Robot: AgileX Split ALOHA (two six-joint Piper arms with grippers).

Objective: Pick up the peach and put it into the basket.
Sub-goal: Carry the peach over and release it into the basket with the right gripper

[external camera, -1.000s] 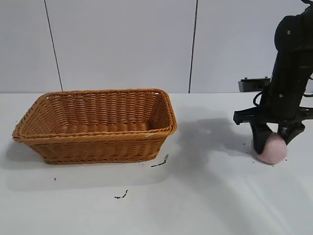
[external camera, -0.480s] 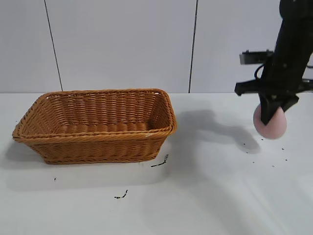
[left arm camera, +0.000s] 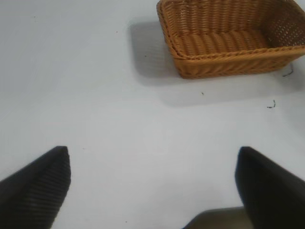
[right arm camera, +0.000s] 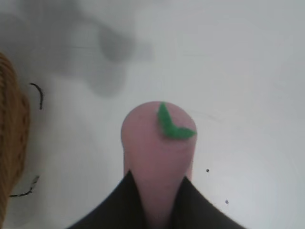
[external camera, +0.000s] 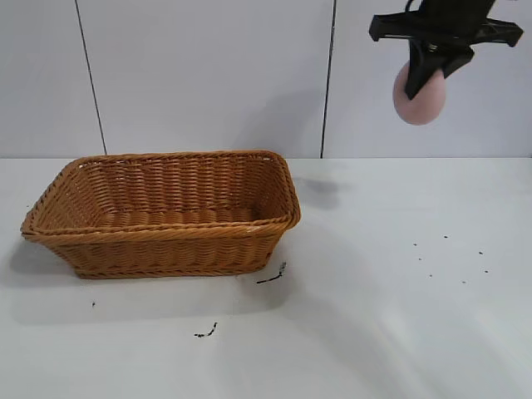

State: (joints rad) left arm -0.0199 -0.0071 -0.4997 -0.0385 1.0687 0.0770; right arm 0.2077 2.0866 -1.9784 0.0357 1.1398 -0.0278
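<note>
Lifted higher, right gripper (external camera: pixel 424 71) clamps peach (external camera: pixel 420 98) above table (external camera: pixel 374 291).

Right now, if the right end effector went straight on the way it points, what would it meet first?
It points down, shut on the peach, held high to the right of the basket. Straight below, its wrist view shows only bare table, so the peach would probably meet the tabletop first, not the basket; depth is uncertain.

The peach (external camera: pixel 421 98) is coloured pale pink, with a green leaf (right arm camera: pixel 170 125); the basket (external camera: pixel 163 212) is woven orange-brown; the bench (external camera: pixel 374 316) is white, flecked with dark specks.
</note>
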